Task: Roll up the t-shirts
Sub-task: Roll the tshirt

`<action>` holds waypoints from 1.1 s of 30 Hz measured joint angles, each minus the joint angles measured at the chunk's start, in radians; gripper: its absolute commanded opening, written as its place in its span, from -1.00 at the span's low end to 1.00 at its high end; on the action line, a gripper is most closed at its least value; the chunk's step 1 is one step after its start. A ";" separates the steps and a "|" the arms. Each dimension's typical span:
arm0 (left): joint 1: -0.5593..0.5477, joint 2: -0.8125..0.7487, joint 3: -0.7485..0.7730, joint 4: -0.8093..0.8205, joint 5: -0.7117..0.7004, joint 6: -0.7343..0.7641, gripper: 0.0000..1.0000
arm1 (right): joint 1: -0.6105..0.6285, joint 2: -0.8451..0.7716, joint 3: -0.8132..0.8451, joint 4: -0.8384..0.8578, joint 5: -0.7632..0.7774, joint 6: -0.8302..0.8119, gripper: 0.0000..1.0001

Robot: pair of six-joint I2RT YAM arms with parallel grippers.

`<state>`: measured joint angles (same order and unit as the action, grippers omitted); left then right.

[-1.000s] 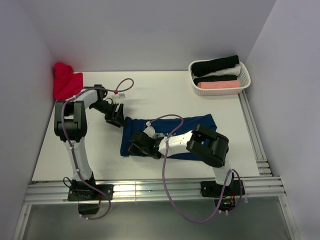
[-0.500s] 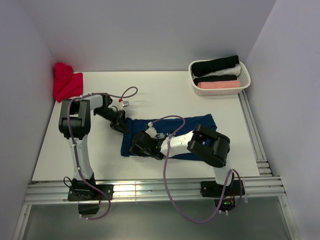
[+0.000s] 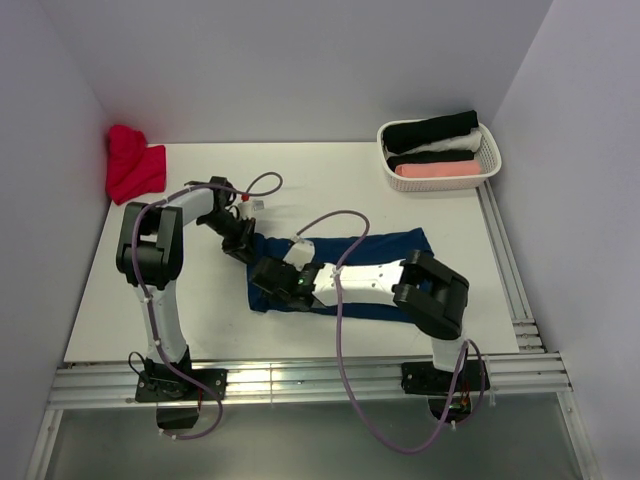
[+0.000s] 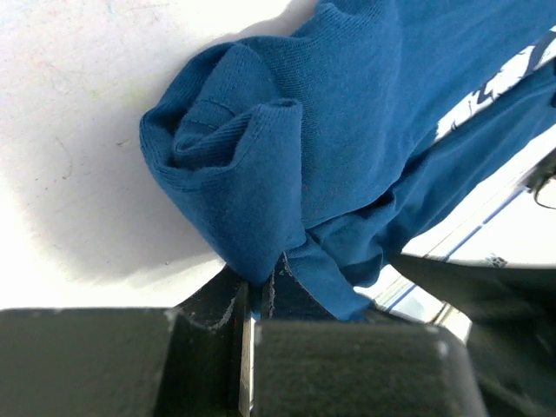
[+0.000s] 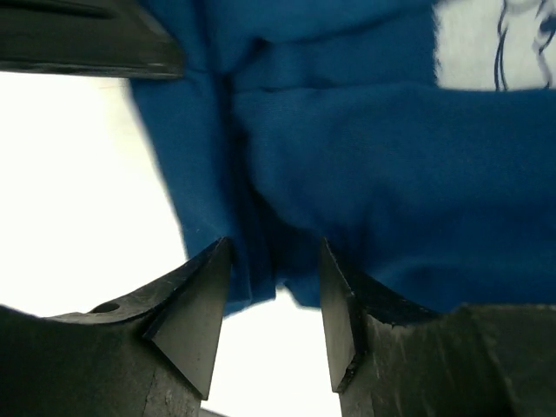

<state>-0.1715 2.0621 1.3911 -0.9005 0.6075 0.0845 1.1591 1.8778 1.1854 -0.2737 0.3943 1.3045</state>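
A navy blue t-shirt (image 3: 390, 250) lies folded in a long strip across the middle of the table. Its left end is bunched up. My left gripper (image 3: 240, 247) is at the far corner of that end. In the left wrist view it (image 4: 257, 291) is shut on a fold of the bunched blue cloth (image 4: 287, 148). My right gripper (image 3: 272, 280) hangs over the near corner of the same end. In the right wrist view it (image 5: 274, 300) stands open, with the shirt's edge (image 5: 261, 261) between its fingertips. The pale print (image 5: 491, 43) shows at the top right.
A white basket (image 3: 445, 184) at the back right holds rolled black, white and pink shirts. A red cloth heap (image 3: 132, 165) lies in the back left corner. Metal rails (image 3: 505, 270) run along the table's right and near edges.
My left gripper came down to the shirt's left end and shut on the cloth. My right gripper opened, let go of the shirt, and rose slightly.
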 measured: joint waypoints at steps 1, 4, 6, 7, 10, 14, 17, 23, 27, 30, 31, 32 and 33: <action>-0.003 -0.003 0.001 0.000 -0.010 -0.001 -0.99 | 0.007 0.002 0.044 -0.060 0.019 -0.015 0.06; -0.012 -0.005 0.008 -0.006 -0.035 -0.004 -0.99 | 0.025 0.024 0.210 -0.193 0.078 -0.053 0.06; -0.016 -0.005 0.015 -0.010 -0.050 -0.004 -0.99 | 0.032 0.056 0.315 -0.232 0.105 -0.081 0.06; -0.018 -0.005 0.018 -0.012 -0.056 -0.004 -0.99 | 0.035 0.071 0.352 -0.240 0.116 -0.096 0.06; -0.020 -0.005 0.024 -0.018 -0.070 -0.004 -0.99 | 0.040 0.133 0.446 -0.275 0.142 -0.138 0.05; -0.021 -0.005 0.033 -0.025 -0.088 -0.004 -0.99 | 0.041 0.248 0.546 -0.313 0.163 -0.189 0.04; -0.023 -0.005 0.039 -0.029 -0.098 -0.003 -0.99 | 0.041 0.306 0.561 -0.319 0.163 -0.221 0.04; -0.028 -0.005 0.045 -0.033 -0.111 -0.003 -0.99 | 0.041 0.357 0.576 -0.325 0.150 -0.239 0.02; -0.029 -0.005 0.050 -0.036 -0.117 -0.003 -0.99 | 0.046 0.357 0.571 -0.317 0.136 -0.238 0.02; -0.029 -0.005 0.055 -0.040 -0.125 -0.003 -0.99 | 0.050 0.357 0.563 -0.318 0.128 -0.231 0.02; -0.029 -0.005 0.057 -0.042 -0.127 -0.003 -0.99 | 0.053 0.357 0.562 -0.322 0.124 -0.228 0.03; -0.029 -0.004 0.059 -0.043 -0.130 -0.003 -0.99 | 0.056 0.358 0.562 -0.324 0.120 -0.226 0.03; -0.031 -0.004 0.062 -0.045 -0.134 -0.003 -0.99 | 0.060 0.358 0.562 -0.327 0.117 -0.223 0.03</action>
<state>-0.2020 2.0579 1.4528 -0.9459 0.4740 0.0814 1.2186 2.2360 1.7473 -0.6010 0.5117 1.0813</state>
